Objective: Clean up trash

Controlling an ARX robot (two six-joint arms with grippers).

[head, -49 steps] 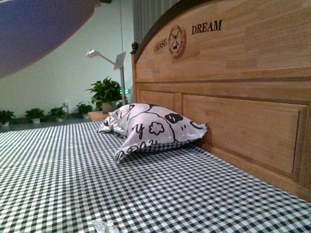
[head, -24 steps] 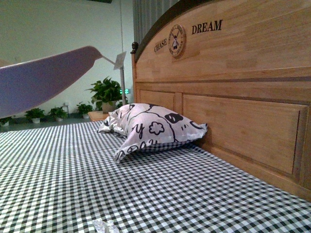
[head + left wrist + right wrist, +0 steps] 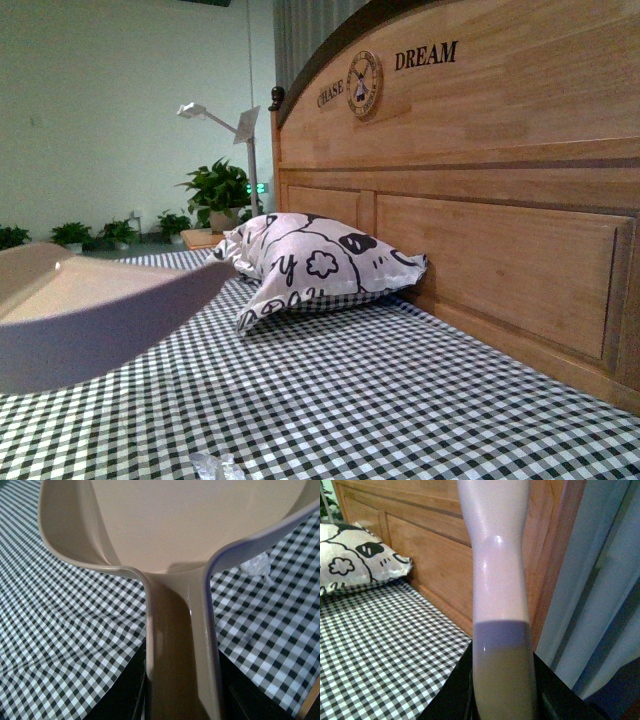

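Nearest to me, the trash is lying on the checked bed, a small crumpled white wad half cut off by the bottom edge of the front view. The dustpan is hanging tilted above the sheet, left of the wad and a little beyond it. In the left wrist view the wad is showing just past the pan's rim, apart from it. The left pincer is clamping the dustpan's handle. The right pincer is gripping a pale handle. What sits at that handle's far end is out of view.

I am judging the step in hand to be setting the pan down beside the wad. The lip should be lying flat on the sheet with the mouth facing the wad, so the wad cannot slip underneath. The cloth is soft and may ruck under a hard push. The wad looks light and may roll away.

I cannot see the bed's near edge, so I cannot tell how close the wad is to it. Open sheet is stretching left and ahead. The pillow is leaning on the headboard, well apart from the work. In the right wrist view the headboard and a curtain are standing near the pale handle, so that side is tight. Plants are standing beyond the bed.
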